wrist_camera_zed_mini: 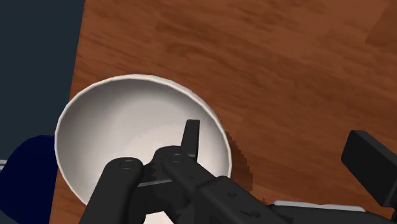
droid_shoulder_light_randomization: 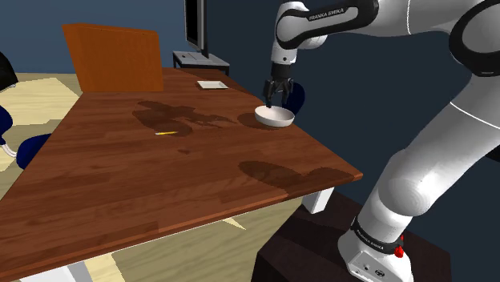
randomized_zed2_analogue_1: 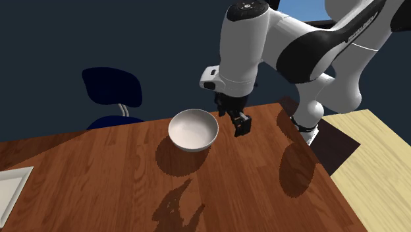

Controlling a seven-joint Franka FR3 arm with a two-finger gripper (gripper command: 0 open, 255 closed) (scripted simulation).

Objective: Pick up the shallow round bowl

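Note:
The shallow round bowl (droid_shoulder_light_randomization: 275, 118) (randomized_zed2_analogue_1: 192, 128) (wrist_camera_zed_mini: 121, 124) is plain white and sits upright on the brown wooden table (droid_shoulder_light_randomization: 160, 184), close to the edge on the shoulder view's right. My black gripper (droid_shoulder_light_randomization: 279, 99) (randomized_zed2_analogue_1: 232, 119) (wrist_camera_zed_mini: 277, 137) hangs over the bowl's rim, open. One finger (wrist_camera_zed_mini: 191, 135) is still higher than the bowl, and the other finger (wrist_camera_zed_mini: 372, 162) stands outside it over bare wood. Neither finger touches the rim that I can see.
A dark blue chair (randomized_zed2_analogue_1: 112, 89) stands just beyond the table edge by the bowl. A brown panel (droid_shoulder_light_randomization: 116, 56), a monitor (droid_shoulder_light_randomization: 196, 28), a flat white piece (droid_shoulder_light_randomization: 212, 84) and a yellow pencil (droid_shoulder_light_randomization: 166, 132) are farther off. A white tray (randomized_zed2_analogue_1: 10, 188) lies apart.

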